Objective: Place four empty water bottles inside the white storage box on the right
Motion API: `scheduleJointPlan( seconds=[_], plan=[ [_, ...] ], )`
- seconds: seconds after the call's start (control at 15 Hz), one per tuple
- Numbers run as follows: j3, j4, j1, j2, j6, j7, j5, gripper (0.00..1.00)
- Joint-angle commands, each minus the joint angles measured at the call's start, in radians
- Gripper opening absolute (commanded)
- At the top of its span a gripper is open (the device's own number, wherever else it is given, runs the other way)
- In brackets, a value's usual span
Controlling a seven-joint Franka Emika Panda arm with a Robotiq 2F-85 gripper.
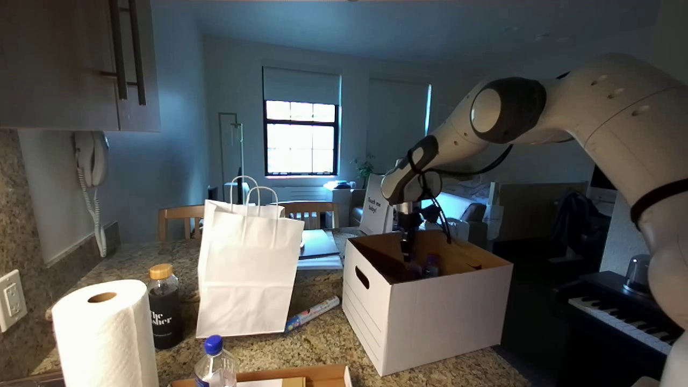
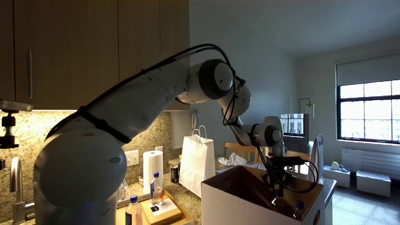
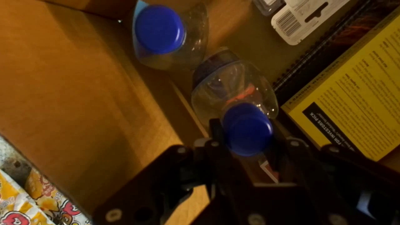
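Blue cap and clear body mark the water bottle (image 3: 231,90) under my gripper (image 3: 247,132), whose fingers are shut on it around the cap. In both exterior views the arm reaches down into the white storage box (image 1: 446,317), so bottle and gripper are below its rim; whether the bottle's base touches the floor I cannot tell. A second water bottle (image 3: 161,29) stands inside the box near a corner, close to the held one. Outside it, one water bottle (image 2: 157,189) stands on a flat box in the shallow tray (image 2: 188,220), and another (image 2: 133,209) stands nearby.
Inside the storage box lie a yellow book (image 3: 353,103), a spiral notebook (image 3: 281,78) and a packaged item (image 3: 293,23). On the counter are a white paper bag (image 1: 250,279), a paper towel roll (image 1: 107,338), a dark tumbler (image 1: 165,312) and a slim tube (image 1: 313,313).
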Motion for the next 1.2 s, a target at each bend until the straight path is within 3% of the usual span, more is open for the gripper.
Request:
scheduleJointPlan(
  seconds=[0.0,0.73,0.8,0.87,0.93,1.13],
  plan=[
    [0.005,0.002,-0.017,0.021,0.054,0.023,-0.023,0.14],
    [0.004,-0.015,-0.021,0.02,0.114,0.038,-0.021,0.14],
    [0.002,-0.012,-0.02,0.022,0.115,0.046,-0.02,0.19],
    [0.002,-0.013,-0.021,0.022,0.115,0.054,-0.019,0.43],
    [0.004,-0.015,-0.022,0.019,0.115,0.062,-0.017,0.6],
    [-0.012,-0.027,-0.019,0.002,0.124,0.123,-0.023,0.78]
  ],
)
